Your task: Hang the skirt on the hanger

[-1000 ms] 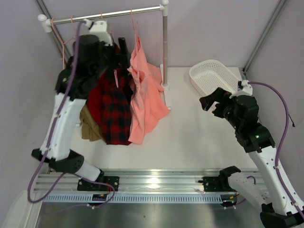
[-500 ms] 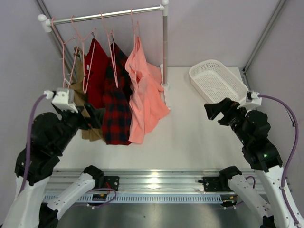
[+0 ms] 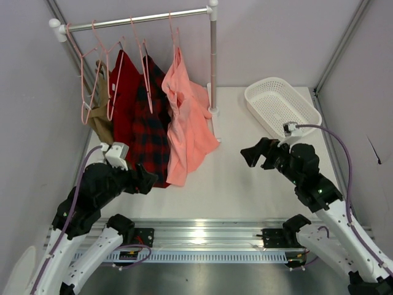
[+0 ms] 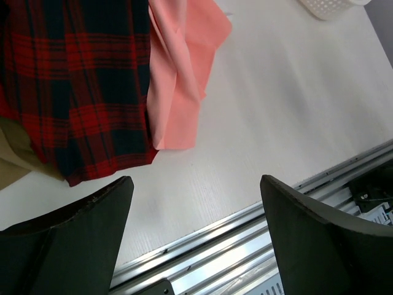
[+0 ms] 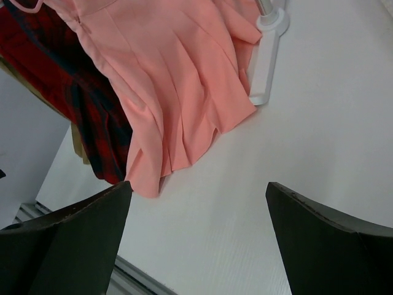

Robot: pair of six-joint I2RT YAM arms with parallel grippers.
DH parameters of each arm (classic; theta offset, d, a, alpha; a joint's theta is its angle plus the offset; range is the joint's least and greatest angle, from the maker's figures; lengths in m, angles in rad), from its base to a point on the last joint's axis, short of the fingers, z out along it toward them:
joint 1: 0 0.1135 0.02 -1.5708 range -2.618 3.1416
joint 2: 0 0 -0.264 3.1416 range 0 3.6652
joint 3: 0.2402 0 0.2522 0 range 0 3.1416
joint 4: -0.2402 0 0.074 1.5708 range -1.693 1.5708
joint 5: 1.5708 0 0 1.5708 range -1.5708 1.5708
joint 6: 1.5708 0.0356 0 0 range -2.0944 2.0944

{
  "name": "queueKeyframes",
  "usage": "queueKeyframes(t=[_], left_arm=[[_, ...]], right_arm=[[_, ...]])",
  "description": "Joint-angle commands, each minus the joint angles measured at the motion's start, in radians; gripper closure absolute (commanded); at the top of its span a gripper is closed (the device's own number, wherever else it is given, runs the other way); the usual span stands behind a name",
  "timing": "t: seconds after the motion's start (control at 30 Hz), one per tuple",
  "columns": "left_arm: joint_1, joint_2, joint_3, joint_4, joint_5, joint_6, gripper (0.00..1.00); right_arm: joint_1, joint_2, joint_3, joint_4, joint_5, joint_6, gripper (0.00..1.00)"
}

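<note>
Hanging seen: soft salmon-pink cloth skirt [image 3: 187,123] on thin pale-pink wire hanger [image 3: 172,31]; task judged complete. Left gripper [image 4: 193,184], right gripper [image 5: 199,187] spread wide, nothing held.

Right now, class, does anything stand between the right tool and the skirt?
Nothing visible does. Only bare table lies between the open right tool and the lower hem of the skirt. The rail's white post foot stands beside the skirt, off that line.
</note>
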Motion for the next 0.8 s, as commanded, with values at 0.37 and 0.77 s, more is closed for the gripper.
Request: queueKeyframes(t=[0.37, 0.77], left_arm=[[0.003, 0.127, 0.037, 0.109, -0.042, -0.025, 0.01], [0.003, 0.188, 0.014, 0.163, -0.146, -0.095, 0.01]], right_arm=[[0.15, 0.235, 0.238, 0.041, 0.354, -0.067, 0.01], [0.092, 0.118, 0.198, -0.002, 0.366, -0.028, 0.0]])
